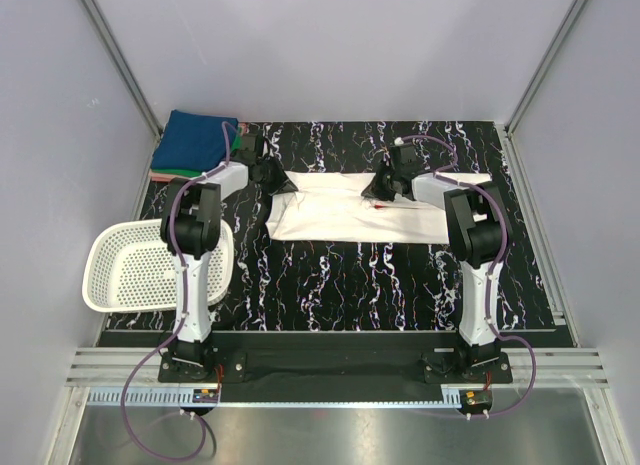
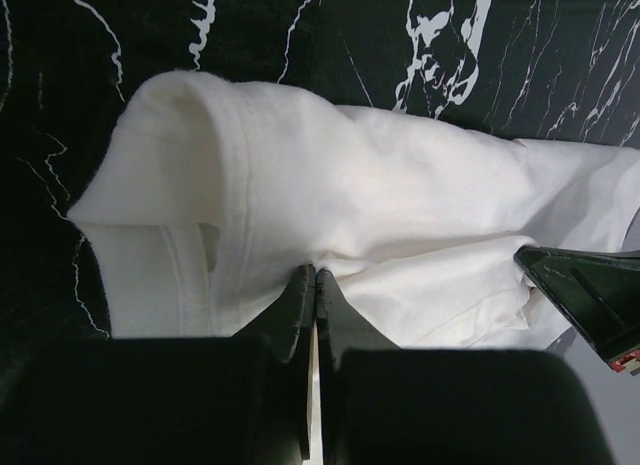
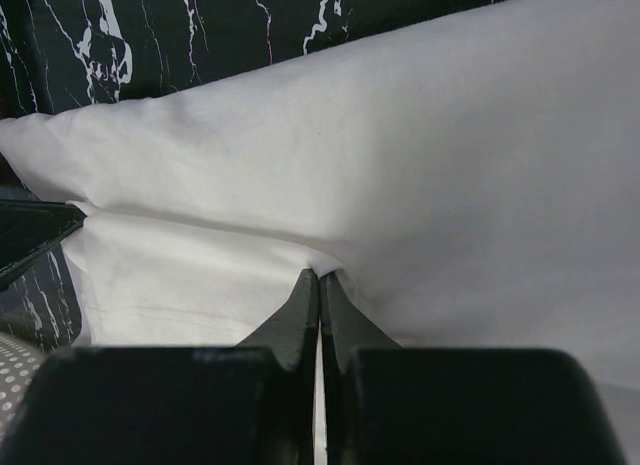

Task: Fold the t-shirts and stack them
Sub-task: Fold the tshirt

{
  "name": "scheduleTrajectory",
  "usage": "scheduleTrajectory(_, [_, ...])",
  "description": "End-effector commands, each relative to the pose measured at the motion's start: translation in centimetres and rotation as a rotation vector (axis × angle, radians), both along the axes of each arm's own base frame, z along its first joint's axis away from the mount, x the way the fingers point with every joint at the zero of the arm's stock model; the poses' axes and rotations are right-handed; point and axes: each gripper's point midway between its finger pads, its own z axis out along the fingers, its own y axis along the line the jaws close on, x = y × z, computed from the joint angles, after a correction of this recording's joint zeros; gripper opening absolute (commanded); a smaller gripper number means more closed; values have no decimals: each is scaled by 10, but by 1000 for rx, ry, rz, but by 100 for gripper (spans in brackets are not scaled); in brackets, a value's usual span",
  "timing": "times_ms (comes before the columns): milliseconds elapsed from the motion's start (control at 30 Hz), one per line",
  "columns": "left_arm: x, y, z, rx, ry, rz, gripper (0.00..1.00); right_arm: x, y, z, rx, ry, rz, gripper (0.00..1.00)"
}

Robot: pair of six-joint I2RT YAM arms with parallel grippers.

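Left claw (image 2: pixel 315 277): jaws pinched together on a fold of the white shirt (image 2: pixel 360 185), with a thin strip of cloth showing between the fingertips. It grips at the shirt's 9 o'clock end, where the cloth bunches into a rolled hump.

Right claw (image 3: pixel 320 277): jaws likewise closed, gripping a fold of the same shirt near the middle of its length. A speck of red shows on the cloth beside it in the top view.

The shirt lies spread crosswise on the black marbled table (image 1: pixel 350 275), at the far middle.

Folded shirts (image 1: pixel 200 137): stacked at the table's 10 o'clock corner, blue on top, with green and pink edges below.

Basket (image 1: pixel 93 270): at 8 o'clock, overhanging the table's left edge.
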Motion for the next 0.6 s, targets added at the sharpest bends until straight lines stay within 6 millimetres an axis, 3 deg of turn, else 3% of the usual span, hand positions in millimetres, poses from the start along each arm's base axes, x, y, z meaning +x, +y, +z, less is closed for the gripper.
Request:
scheduleTrajectory(0, [21, 21, 34, 30, -105, 86, 0, 14, -9, 31, -20, -90, -59, 0])
scheduleTrajectory(233, [25, 19, 45, 8, -137, 87, 0, 15, -4, 39, 6, -104, -42, 0])
scheduleTrajectory(267, [26, 17, 48, 4, -147, 76, 4, 13, 1, 37, 25, -89, -15, 2])
scheduleTrajectory(400, [26, 13, 60, -13, -170, 42, 21, 10, 8, 39, 54, -74, 18, 22])
scheduleTrajectory(467, [25, 14, 69, 7, -187, 33, 28, 9, 8, 51, 58, -99, 17, 33])
scheduleTrajectory(567, [22, 25, 82, 71, -201, 37, 40, 4, 3, 63, 35, -102, 19, 41])
